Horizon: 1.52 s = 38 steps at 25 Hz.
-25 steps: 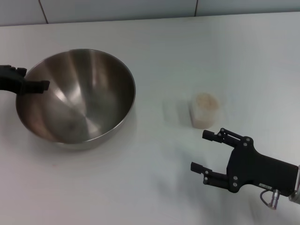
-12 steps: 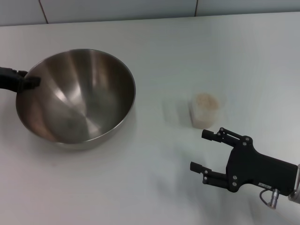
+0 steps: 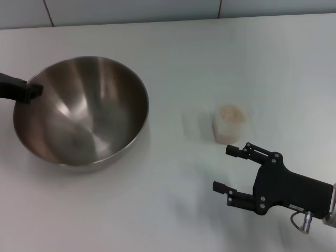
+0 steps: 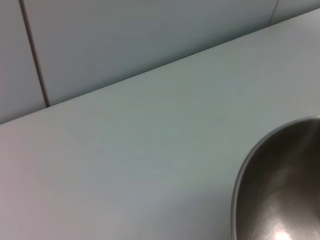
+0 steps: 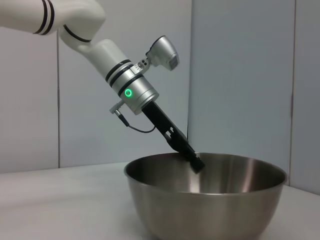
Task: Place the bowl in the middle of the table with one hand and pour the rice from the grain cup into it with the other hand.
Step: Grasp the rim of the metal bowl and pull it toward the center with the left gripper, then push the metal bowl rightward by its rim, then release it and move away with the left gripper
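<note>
1. In the head view, the large round stainless-steel bowl (image 3: pixel 81 111) is seen on the left part of the plain white matte table (image 3: pixel 173 47), tilted slightly so that its shiny inside faces the camera.
2. The black left gripper (image 3: pixel 29 90) is seen at the bowl's left rim, entering from the picture's left edge; its tip lies against the rim, but whether the fingers are clamped on the rim cannot be told.
3. The small translucent plastic grain cup (image 3: pixel 229 124) is seen upright on the table to the right of the bowl and well apart from it, filled with pale beige rice (image 3: pixel 230 112).
4. The black two-fingered right gripper (image 3: pixel 228 169) is seen near the cup, on its near side and not touching it, with its fingers spread wide and nothing between them.
5. In the left wrist view, only part of the bowl's (image 4: pixel 280 185) rim and brushed inside are shown at one corner, with bare table (image 4: pixel 140 150) around it and a pale tiled wall (image 4: pixel 125 40) beyond; the gripper's own fingers are not shown.
6. In the right wrist view, the bowl (image 5: pixel 205 197) is seen from the side, resting on the table (image 5: pixel 60 205).
7. The left gripper (image 5: pixel 196 162), on its silver-grey and white arm (image 5: pixel 115 75) with a green ring light, is seen reaching down over the far rim into the bowl.
</note>
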### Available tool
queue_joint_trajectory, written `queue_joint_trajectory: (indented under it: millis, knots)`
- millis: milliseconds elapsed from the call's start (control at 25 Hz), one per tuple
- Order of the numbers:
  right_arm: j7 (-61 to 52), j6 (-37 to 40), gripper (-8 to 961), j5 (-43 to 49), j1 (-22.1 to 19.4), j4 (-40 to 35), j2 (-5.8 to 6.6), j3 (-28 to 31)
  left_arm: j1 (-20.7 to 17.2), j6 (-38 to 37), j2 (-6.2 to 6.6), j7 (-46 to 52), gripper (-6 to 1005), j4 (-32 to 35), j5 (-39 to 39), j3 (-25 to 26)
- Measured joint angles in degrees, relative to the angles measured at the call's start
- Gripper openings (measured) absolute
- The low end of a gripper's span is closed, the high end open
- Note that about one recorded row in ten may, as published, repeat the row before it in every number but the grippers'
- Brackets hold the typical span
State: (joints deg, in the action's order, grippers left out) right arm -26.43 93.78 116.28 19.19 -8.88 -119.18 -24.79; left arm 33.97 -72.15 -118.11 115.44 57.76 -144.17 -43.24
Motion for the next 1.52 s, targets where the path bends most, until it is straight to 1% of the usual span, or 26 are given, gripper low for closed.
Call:
queue_joint_trajectory:
  millis: [160,200,480,520,720,760,800,840,880,960,1040,1200,1360,1520]
  knots:
    - [0.1,0.0,796,0.0,0.0,0.0,0.0,0.0,0.0,0.0,0.0,0.0,76,0.0,0.0,0.0]
    - [0.1,0.0,796,0.0,0.1,0.0,0.0,0.0,0.8,-1.4,0.02,0.0,56,0.0,0.2,0.2]
    - [0.1,0.0,796,0.0,0.1,0.0,0.0,0.0,1.4,-2.2,0.05,0.7,50,0.1,0.3,0.5]
    - [0.1,0.0,796,0.0,0.0,0.0,0.0,0.0,2.4,-4.1,0.25,1.7,47,1.3,1.2,0.9]
    - [0.0,0.0,796,0.0,-0.1,0.0,0.04,0.0,2.9,-5.2,0.4,2.0,36,1.8,2.0,1.2]
    - [-0.1,0.0,796,0.0,-0.1,0.0,0.04,0.0,4.7,-7.4,0.66,2.2,36,2.9,4.8,1.6]
    - [-0.1,0.0,796,0.0,-0.2,0.0,0.04,0.0,5.8,-7.6,0.48,2.2,35,3.0,5.2,1.5]
    - [-0.1,0.0,796,0.0,-0.2,0.0,0.05,0.0,5.8,-7.6,0.48,2.2,35,3.0,5.2,1.5]
    - [-0.1,0.0,796,0.0,-0.2,0.0,0.05,0.0,7.4,-7.5,0.16,2.2,35,2.4,5.1,0.8]
    - [-0.1,0.0,796,0.0,-0.3,0.0,0.07,0.0,8.7,-7.2,0.03,2.1,36,1.3,5.1,0.1]
    - [-0.1,0.0,796,0.0,-0.4,0.0,0.08,0.0,9.1,-7.1,0.0,2.1,39,1.0,5.1,-0.1]
    - [-0.1,0.0,796,0.0,-0.4,0.0,0.09,0.0,12.5,-6.0,-0.22,1.5,45,-3.4,5.2,-0.9]
    - [-0.2,0.0,796,0.0,-0.7,0.0,0.09,0.0,13.7,-4.8,-0.32,1.4,51,-5.6,5.4,-2.2]
    - [-0.2,0.0,796,0.0,-0.7,0.0,0.09,0.0,13.9,-3.9,-0.42,1.4,58,-6.0,5.5,-3.3]
